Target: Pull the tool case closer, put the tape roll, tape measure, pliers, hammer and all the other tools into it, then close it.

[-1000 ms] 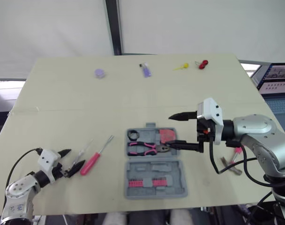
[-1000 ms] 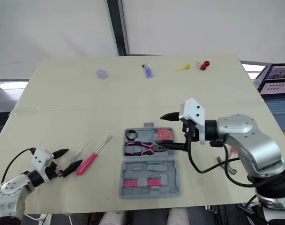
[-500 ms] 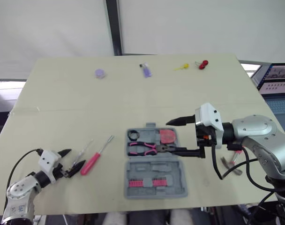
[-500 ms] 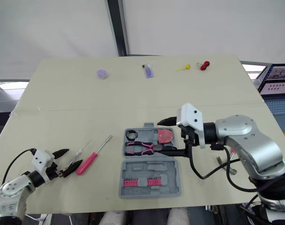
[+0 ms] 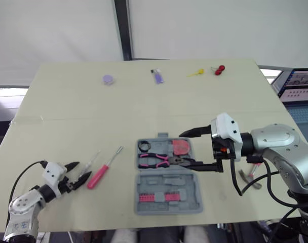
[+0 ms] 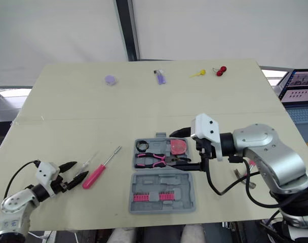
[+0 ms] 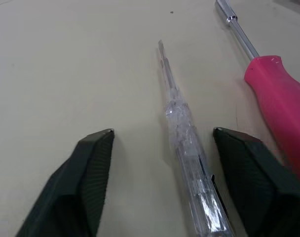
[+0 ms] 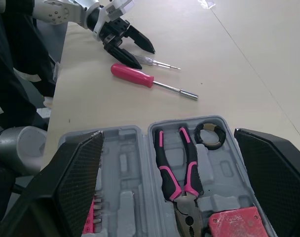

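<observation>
Bench [image 5: 58, 101] of pale beige, bare apart from scattered tools. Near the front left corner, left tool [image 5: 79, 171] low and spread wide, empty, one finger on either side of clear screwdriver [image 7: 182, 123] without touching it; probably lined up that way for a pinch across the handle. Just beside it, toward the case, pink screwdriver [image 5: 98, 176] lying aslant, apart from the fingers. At the middle of the front edge, tool case [image 5: 166, 178] lying open, already within reach of both arms; in the nearer half a row of pink bits [image 5: 161, 197], in the farther half tape roll [image 5: 144, 146], pliers [image 5: 156, 160] and red tape measure [image 5: 181, 147], each seated in a moulded pocket. Over that half's right end, right tool [image 5: 182, 149] opened wide, holding nothing, one finger past the tape measure, the other low by the pliers' nose; perhaps for pressing pieces home, hard to say. Toward the front right corner, under the right arm's cable, hammer [image 5: 243, 175], not yet packed. Along the far edge, well apart from the rest, purple disc [image 5: 108, 79], purple piece [image 5: 157, 76], yellow piece [image 5: 196, 72], red piece [image 5: 219, 69]. Beyond, white wall with dark post [image 5: 122, 28]; off the right edge, lit screen [image 5: 300, 83].
</observation>
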Motion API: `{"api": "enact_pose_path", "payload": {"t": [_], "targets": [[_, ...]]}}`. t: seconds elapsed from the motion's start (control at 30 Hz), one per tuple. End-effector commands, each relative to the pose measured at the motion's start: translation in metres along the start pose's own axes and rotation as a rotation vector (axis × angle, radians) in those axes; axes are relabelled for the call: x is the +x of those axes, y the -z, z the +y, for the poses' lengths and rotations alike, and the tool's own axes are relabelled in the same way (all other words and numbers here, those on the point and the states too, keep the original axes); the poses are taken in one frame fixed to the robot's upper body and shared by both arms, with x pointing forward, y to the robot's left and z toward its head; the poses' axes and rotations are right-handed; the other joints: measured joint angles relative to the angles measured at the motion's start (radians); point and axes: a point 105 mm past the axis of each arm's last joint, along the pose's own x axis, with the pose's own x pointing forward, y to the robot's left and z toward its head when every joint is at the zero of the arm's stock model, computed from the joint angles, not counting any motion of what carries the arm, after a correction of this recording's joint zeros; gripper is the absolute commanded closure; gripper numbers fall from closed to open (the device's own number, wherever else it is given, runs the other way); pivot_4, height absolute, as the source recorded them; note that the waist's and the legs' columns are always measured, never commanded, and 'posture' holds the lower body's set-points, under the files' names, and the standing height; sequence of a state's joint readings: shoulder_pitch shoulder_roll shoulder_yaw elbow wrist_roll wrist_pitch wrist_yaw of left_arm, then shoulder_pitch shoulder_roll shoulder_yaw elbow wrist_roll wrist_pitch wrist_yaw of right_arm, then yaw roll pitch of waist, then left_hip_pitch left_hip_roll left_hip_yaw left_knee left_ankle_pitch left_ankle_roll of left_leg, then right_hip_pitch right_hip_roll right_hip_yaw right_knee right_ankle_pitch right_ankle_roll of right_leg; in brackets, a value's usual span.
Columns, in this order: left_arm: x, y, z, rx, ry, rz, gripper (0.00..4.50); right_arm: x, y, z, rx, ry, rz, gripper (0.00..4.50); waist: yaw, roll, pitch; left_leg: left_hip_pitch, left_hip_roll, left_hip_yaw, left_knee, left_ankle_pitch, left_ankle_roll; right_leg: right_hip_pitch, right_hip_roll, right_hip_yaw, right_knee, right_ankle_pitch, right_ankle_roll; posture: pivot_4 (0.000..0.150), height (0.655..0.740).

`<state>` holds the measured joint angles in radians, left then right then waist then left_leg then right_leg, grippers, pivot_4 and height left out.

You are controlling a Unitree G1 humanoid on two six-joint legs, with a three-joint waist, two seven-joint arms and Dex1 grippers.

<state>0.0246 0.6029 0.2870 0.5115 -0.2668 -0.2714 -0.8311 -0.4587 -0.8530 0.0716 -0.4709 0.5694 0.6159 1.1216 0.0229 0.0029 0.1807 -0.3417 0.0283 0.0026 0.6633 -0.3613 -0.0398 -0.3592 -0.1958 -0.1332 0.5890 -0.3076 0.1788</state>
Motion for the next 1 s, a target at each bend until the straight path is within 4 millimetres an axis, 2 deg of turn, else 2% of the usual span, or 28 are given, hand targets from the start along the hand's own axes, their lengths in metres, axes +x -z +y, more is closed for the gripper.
{"api": "enact_pose_path", "payload": {"t": [0.03, 0.1, 0.17, 0.5, 0.73, 0.77, 0.93, 1.0], "targets": [[-0.006, 0.019, -0.002, -0.042, -0.021, 0.064, 2.63, 0.000, -0.007, 0.005, -0.056, -0.021, 0.007, 0.00, -0.001, 0.000, 0.000, 0.000, 0.000, 0.000, 0.000, 0.000, 0.000, 0.000, 0.000, 0.000, 0.000, 0.000, 0.000, 0.150, 0.7400], [-0.006, 0.020, -0.001, -0.043, -0.022, 0.063, 3.65, 0.000, -0.007, 0.005, -0.057, -0.022, 0.008, 0.00, -0.001, 0.000, 0.000, 0.001, 0.000, 0.001, -0.001, 0.000, 0.000, 0.000, 0.000, 0.000, 0.000, 0.000, 0.000, 0.150, 0.7400], [-0.006, 0.020, -0.001, -0.044, -0.023, 0.063, 4.46, -0.001, -0.007, 0.005, -0.057, -0.022, 0.007, 0.00, -0.001, 0.000, 0.000, 0.001, 0.000, 0.002, -0.001, 0.000, 0.000, 0.000, 0.000, 0.000, 0.000, 0.000, 0.000, 0.150, 0.7400], [-0.008, 0.021, 0.002, -0.043, -0.044, 0.057, 4.44, -0.001, -0.007, 0.004, -0.061, -0.021, -0.001, 0.00, -0.002, 0.000, 0.000, 0.002, 0.000, 0.003, -0.001, 0.000, 0.000, 0.000, 0.000, 0.000, 0.000, 0.000, 0.000, 0.150, 0.7400], [-0.008, 0.011, 0.007, -0.025, -0.052, 0.026, 4.44, -0.002, -0.009, 0.003, -0.062, -0.019, -0.012, 0.00, -0.002, 0.000, 0.000, 0.002, 0.001, 0.003, -0.001, 0.000, 0.000, 0.000, 0.000, 0.001, 0.000, 0.000, 0.000, 0.150, 0.7400], [-0.007, 0.007, 0.009, -0.020, -0.054, 0.014, 4.44, -0.002, -0.009, 0.003, -0.061, -0.019, -0.012, 0.00, -0.002, 0.000, 0.000, 0.002, 0.001, 0.003, -0.001, 0.000, 0.000, 0.000, 0.000, 0.001, 0.000, 0.000, 0.000, 0.150, 0.7400], [-0.008, -0.041, 0.020, 0.054, -0.029, -0.089, 4.44, -0.003, -0.010, 0.001, -0.057, -0.010, -0.020, 0.00, -0.001, -0.001, 0.001, 0.002, 0.001, 0.003, -0.001, 0.000, 0.000, 0.000, 0.000, 0.000, 0.000, 0.000, 0.000, 0.150, 0.7400], [-0.006, -0.078, 0.017, 0.101, 0.063, -0.157, 4.44, -0.006, -0.007, 0.002, -0.040, -0.003, -0.010, 0.00, 0.000, -0.003, 0.001, 0.001, 0.001, 0.003, -0.001, 0.000, 0.000, 0.000, 0.000, 0.000, 0.000, 0.000, 0.000, 0.150, 0.7400]]}}
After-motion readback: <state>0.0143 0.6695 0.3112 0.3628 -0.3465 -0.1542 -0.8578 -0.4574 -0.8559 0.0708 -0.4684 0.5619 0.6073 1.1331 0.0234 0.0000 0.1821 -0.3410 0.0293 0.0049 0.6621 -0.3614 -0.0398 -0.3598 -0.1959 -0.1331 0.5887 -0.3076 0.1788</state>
